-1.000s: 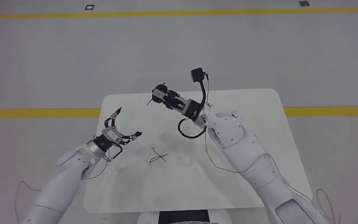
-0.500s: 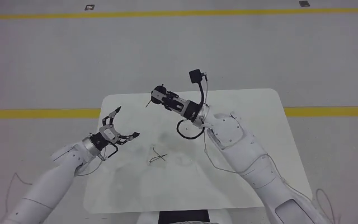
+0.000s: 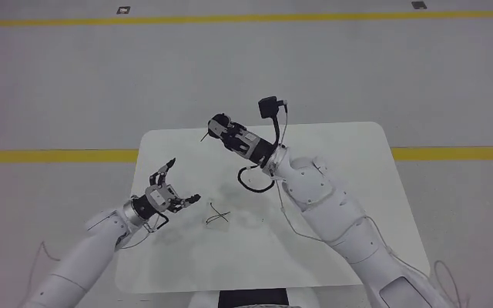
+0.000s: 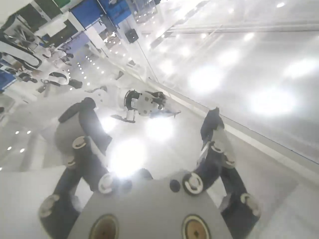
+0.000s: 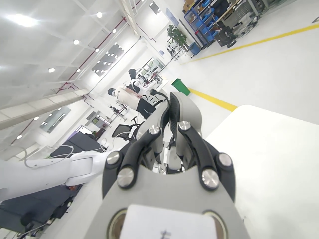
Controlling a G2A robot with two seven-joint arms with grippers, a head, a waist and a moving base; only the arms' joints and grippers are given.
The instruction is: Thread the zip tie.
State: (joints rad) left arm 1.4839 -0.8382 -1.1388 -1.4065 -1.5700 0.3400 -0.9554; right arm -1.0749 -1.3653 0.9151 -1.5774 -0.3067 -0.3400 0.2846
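A thin black zip tie [image 3: 205, 138] sticks out of my right gripper [image 3: 216, 125], which is shut on it above the far left part of the white table [image 3: 339, 154]. In the right wrist view the fingers [image 5: 174, 105] are pressed together. In the left wrist view that gripper shows farther off, with the zip tie [image 4: 172, 112] pointing out of it. Two more black zip ties [image 3: 218, 216] lie crossed on the table near its middle. My left gripper [image 3: 182, 182] is open just left of them, with nothing between its fingertips [image 4: 213, 119].
The table's rounded left corner and edge [image 3: 142, 146] lie close behind the left gripper. A yellow floor line [image 3: 69, 155] runs past the table on both sides. The table's right half holds nothing but the right arm above it.
The left arm has swung in over the table toward the crossed zip ties and its gripper has turned. The right gripper has shifted only slightly with its zip tie.
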